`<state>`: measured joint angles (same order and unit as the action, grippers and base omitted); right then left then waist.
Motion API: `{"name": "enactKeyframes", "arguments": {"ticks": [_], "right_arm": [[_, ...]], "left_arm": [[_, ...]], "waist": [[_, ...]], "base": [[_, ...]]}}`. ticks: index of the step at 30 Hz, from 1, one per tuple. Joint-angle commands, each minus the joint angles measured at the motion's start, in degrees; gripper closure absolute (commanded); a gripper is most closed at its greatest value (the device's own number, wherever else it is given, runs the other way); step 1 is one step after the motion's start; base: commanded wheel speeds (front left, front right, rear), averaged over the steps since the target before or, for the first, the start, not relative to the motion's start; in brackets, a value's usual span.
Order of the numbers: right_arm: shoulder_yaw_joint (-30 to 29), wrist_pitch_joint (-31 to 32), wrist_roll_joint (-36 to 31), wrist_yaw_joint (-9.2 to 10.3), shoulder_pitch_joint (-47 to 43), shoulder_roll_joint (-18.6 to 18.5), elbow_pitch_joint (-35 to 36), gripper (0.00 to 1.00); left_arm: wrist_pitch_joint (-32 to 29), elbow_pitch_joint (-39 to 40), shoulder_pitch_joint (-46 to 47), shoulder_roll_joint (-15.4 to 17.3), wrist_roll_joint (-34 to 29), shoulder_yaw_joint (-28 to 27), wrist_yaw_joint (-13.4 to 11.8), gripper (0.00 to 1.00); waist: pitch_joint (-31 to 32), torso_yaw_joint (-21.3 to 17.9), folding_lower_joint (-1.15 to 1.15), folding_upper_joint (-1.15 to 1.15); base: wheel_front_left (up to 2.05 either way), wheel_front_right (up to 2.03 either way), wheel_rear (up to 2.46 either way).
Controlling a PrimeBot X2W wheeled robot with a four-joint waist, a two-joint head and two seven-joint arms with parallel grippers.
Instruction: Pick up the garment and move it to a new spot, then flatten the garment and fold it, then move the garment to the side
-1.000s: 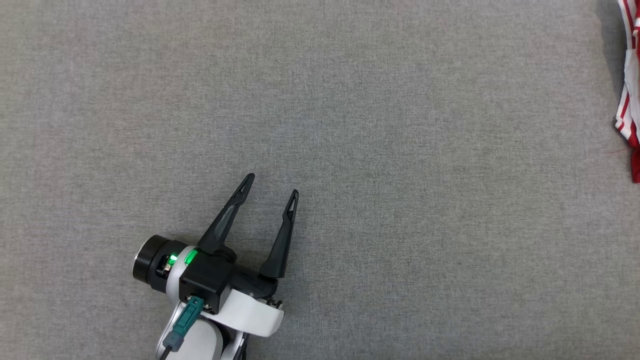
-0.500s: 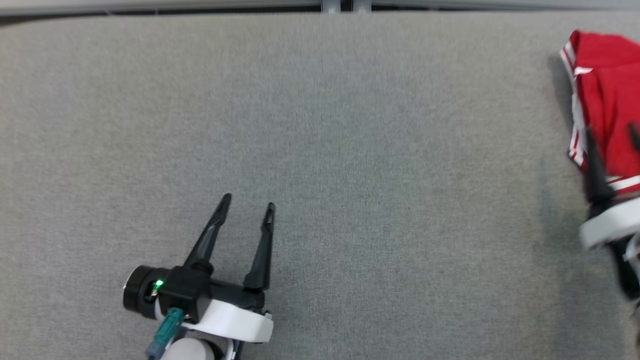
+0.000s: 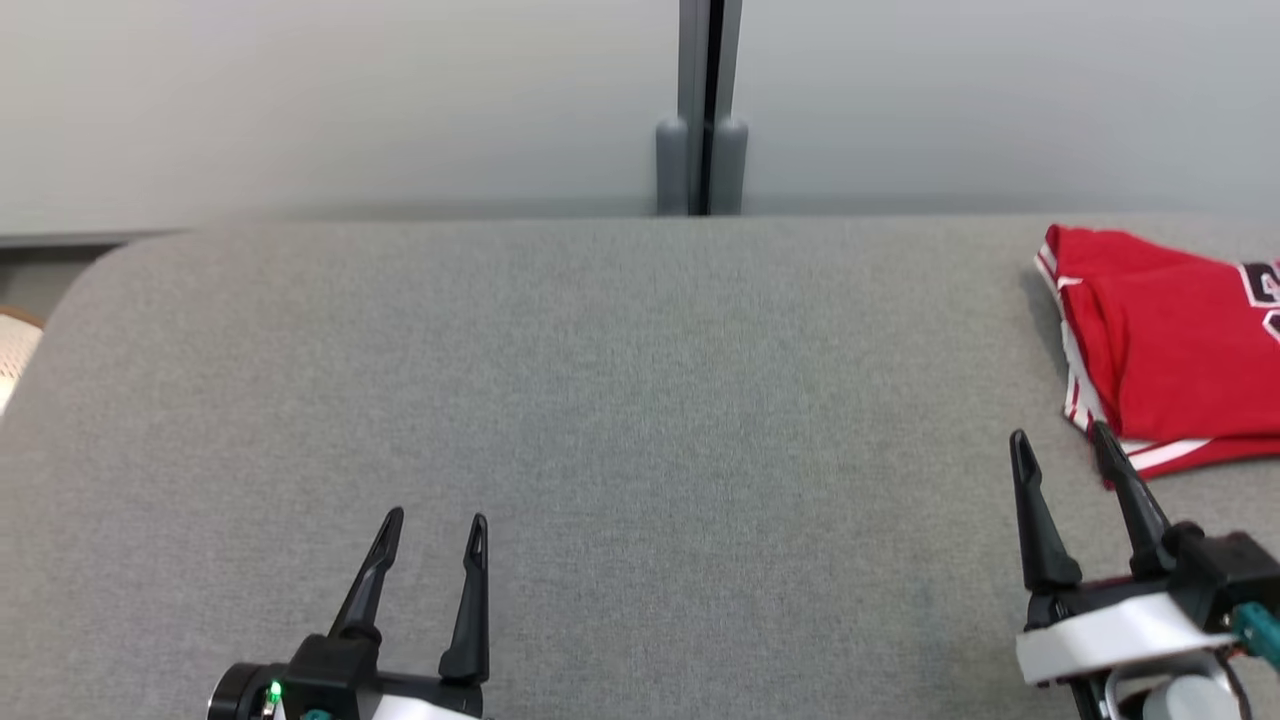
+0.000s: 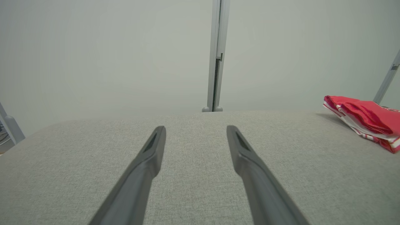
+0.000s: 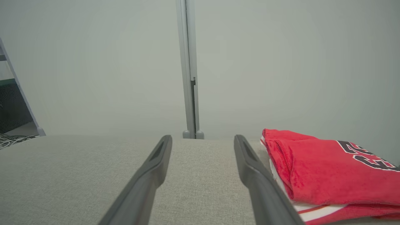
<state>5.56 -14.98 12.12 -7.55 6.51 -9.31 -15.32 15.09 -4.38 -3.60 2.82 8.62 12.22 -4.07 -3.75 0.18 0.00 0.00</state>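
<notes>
The garment (image 3: pixel 1170 350) is a red jersey with white stripes and dark lettering. It lies folded at the far right of the grey table (image 3: pixel 640 400), and also appears in the left wrist view (image 4: pixel 365 120) and the right wrist view (image 5: pixel 325 168). My right gripper (image 3: pixel 1062 440) stands open just in front of the garment's near left corner, apart from it, with nothing between its fingers. My left gripper (image 3: pixel 434 525) is open and empty at the lower left, over bare table.
A pale wall runs behind the table's far edge, with a grey vertical post (image 3: pixel 702 110) at its middle. The table's left corner (image 3: pixel 90 270) is rounded, and a pale object (image 3: pixel 12 345) sits beyond it.
The head camera has tilted up, bringing the far edge, wall and more of the garment into view. The right gripper has come into view, open, beside the garment. The left gripper stays open.
</notes>
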Motion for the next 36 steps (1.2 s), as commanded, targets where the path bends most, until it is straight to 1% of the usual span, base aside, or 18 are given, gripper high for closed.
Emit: {"name": "enactKeyframes", "arguments": {"ticks": [1, 3, 8, 15, 28, 36], "right_arm": [[-0.9, -0.3, -1.8, 0.15, -2.1, 1.0, 1.8, 0.0], [-1.1, -0.2, -2.8, 0.15, -3.2, 1.4, 2.8, 0.0], [-1.9, -0.2, -5.5, 0.15, -8.7, 3.3, 5.5, 0.0], [-1.8, -0.2, -6.3, 0.15, -12.4, 4.4, 5.7, 0.0], [-2.7, -0.2, -5.8, 0.15, -12.1, 5.0, 5.3, 0.0], [-2.9, -0.2, -6.3, 0.15, -12.9, 5.0, 5.1, 0.0]], "left_arm": [[0.1, 0.6, -1.0, 0.2, -0.3, -0.3, -0.5, 0.0], [0.1, 0.5, -1.7, 0.2, 0.4, -0.1, 0.0, 0.0], [0.1, 2.0, -4.0, 0.2, 1.1, -1.0, -0.4, 0.0], [0.1, 3.2, -5.7, 0.2, -1.0, -1.2, 0.3, 0.0], [0.1, 1.3, -5.6, 0.2, -2.2, -1.2, 0.5, 0.0], [0.1, 0.7, -6.0, 0.2, -2.2, -1.4, 0.5, 0.0]], "waist": [[2.9, 0.5, 0.0, 0.0], [3.4, 0.7, 0.0, 0.0], [5.6, 1.4, 0.0, 0.0], [7.0, 1.4, 0.0, 0.0], [7.5, 1.4, 0.0, 0.0], [7.8, 0.7, 0.0, 0.0]], "base": [[0.0, 0.0, 0.0], [0.0, 0.0, 0.0], [0.0, 0.0, 0.0], [0.0, 0.0, 0.0], [0.0, 0.0, 0.0], [0.0, 0.0, 0.0]]}}
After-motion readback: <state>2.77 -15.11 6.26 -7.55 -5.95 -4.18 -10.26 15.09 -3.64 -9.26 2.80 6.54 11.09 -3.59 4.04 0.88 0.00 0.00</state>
